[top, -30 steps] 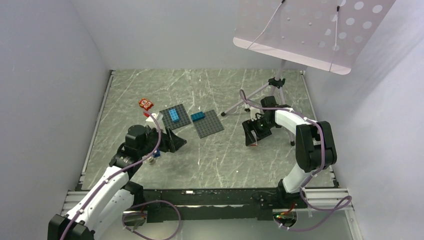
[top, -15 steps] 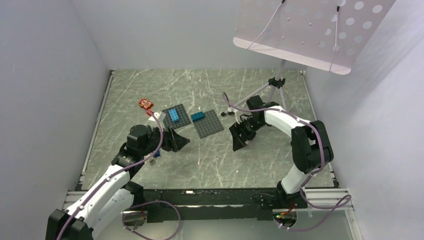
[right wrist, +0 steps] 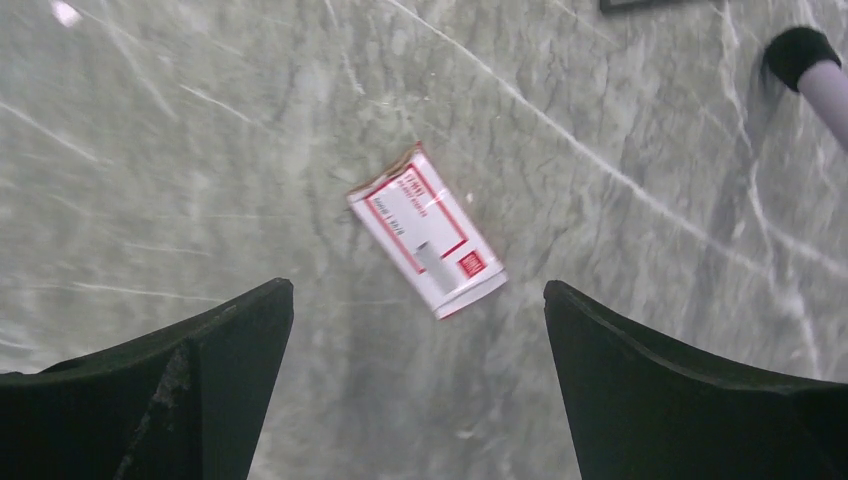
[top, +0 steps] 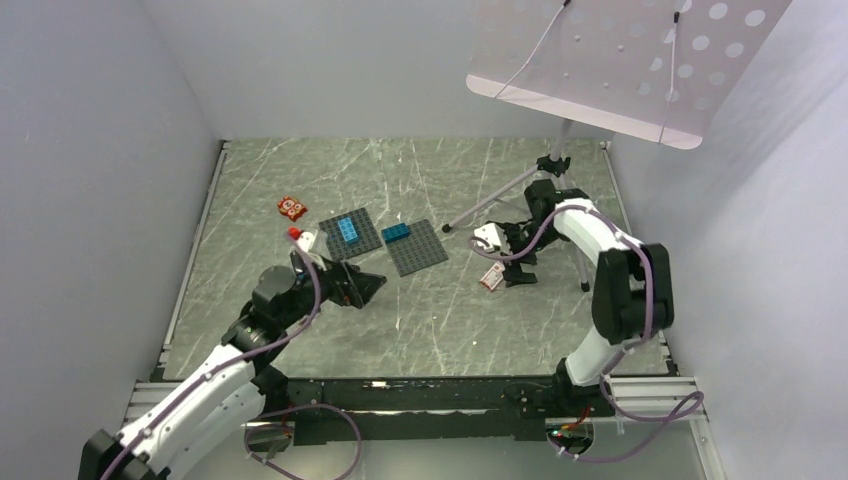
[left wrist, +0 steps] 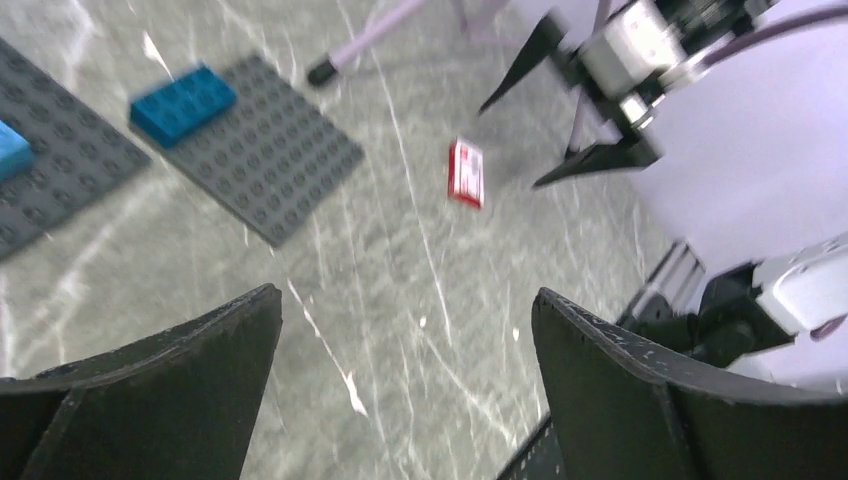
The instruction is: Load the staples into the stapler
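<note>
The staples box (right wrist: 427,245), small, flat, white with red print, lies on the marble table. It also shows in the top view (top: 491,277) and the left wrist view (left wrist: 466,172). My right gripper (right wrist: 416,300) hangs open just above it, holding nothing; in the top view the right gripper (top: 512,270) is beside the box. My left gripper (top: 362,288) is open and empty over bare table (left wrist: 407,295), left of the box. A small red thing shows by the left arm's whitish wrist camera. I cannot make out a stapler.
Two dark grey baseplates (top: 351,232) (top: 416,246) carry blue bricks. An orange-red tile (top: 292,208) lies at the back left. A tripod stand (top: 520,185) with a perforated board stands behind the right arm; one foot (right wrist: 797,50) is near the box.
The right gripper swung left, then back right, and the staples box now lies free on the table under it. The left arm shifted slightly forward and right.
</note>
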Controlling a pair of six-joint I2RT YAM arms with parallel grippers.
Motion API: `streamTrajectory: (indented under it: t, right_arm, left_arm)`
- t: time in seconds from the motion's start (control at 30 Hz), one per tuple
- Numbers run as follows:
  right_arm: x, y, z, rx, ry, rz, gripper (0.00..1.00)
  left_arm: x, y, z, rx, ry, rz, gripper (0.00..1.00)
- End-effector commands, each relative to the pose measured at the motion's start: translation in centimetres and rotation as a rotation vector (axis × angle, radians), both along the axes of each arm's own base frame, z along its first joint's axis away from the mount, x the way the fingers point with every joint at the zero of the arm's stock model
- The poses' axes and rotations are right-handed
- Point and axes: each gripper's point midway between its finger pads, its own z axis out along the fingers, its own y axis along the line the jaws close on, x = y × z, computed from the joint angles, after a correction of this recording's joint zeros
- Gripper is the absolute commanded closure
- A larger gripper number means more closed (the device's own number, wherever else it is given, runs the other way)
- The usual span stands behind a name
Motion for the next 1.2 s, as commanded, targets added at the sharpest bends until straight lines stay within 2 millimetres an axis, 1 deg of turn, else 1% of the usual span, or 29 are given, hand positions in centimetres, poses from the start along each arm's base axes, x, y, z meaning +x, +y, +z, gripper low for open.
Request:
streamTrajectory:
  t: [0.0, 0.07, 0.23, 0.27, 0.33, 0.43, 0.53, 0.63, 0.7, 0.87, 0.97, 1.03, 1.1, 1.17]
  right_arm:
    - [1.6, 0.9, -0.6, 0.013, -0.083, 0.217, 0.0]
    - [1.6, 1.0, -1.8, -0.004, -0.066, 0.232, 0.01]
    - [1.4, 1.0, -4.1, -0.051, 0.01, 0.23, 0.06]
    - [1.4, 1.0, -4.5, -0.055, 0.016, 0.225, 0.07]
    - [1.6, 1.2, -4.9, -0.055, 0.019, 0.216, 0.09]
    - [2.1, 1.2, -5.5, -0.062, 0.016, 0.193, 0.13]
    - [2.3, 1.2, -5.8, -0.07, 0.016, 0.176, 0.17]
    - [1.9, 1.0, -6.0, -0.075, 0.025, 0.173, 0.2]
    - [1.6, 1.0, -6.1, -0.079, 0.032, 0.166, 0.23]
    - [0.8, 0.9, -6.6, -0.087, 0.067, 0.151, 0.3]
    - [0.4, 0.8, -6.8, -0.089, 0.057, 0.142, 0.35]
    - [0.1, 1.0, -6.7, -0.087, 0.056, 0.129, 0.4]
    - [-0.1, 1.3, -6.5, -0.081, 0.061, 0.096, 0.49]
    - [-0.3, 1.7, -6.3, -0.084, 0.064, 0.054, 0.52]
  left_arm:
    - [1.0, 2.0, 3.0, -0.084, -0.157, 0.132, 0.01]
    - [0.5, 2.0, 3.0, -0.094, -0.175, 0.116, 0.01]
    - [-0.6, 1.3, 1.7, -0.042, -0.165, 0.036, 0.01]
    - [-0.8, 1.3, 1.5, -0.041, -0.166, 0.026, 0.02]
    - [-1.1, 0.9, 2.0, -0.067, -0.201, -0.001, 0.05]
    - [-1.5, 0.4, 2.8, -0.131, -0.249, -0.029, 0.06]
    - [-1.8, -0.1, 3.0, -0.176, -0.238, -0.057, 0.06]
    - [-2.0, -0.7, 2.9, -0.22, -0.178, -0.079, 0.06]
    - [-2.1, -1.2, 2.8, -0.258, -0.137, -0.095, 0.08]
    - [-2.1, -1.7, 3.0, -0.345, -0.053, -0.096, 0.15]
    - [-1.9, -1.7, 3.2, -0.366, -0.02, -0.078, 0.21]
    - [-1.8, -1.7, 3.2, -0.383, 0.001, -0.063, 0.26]
    - [-1.9, -1.8, 3.0, -0.402, 0.02, -0.051, 0.29]
    - [-1.9, -1.8, 2.4, -0.423, 0.045, -0.038, 0.33]
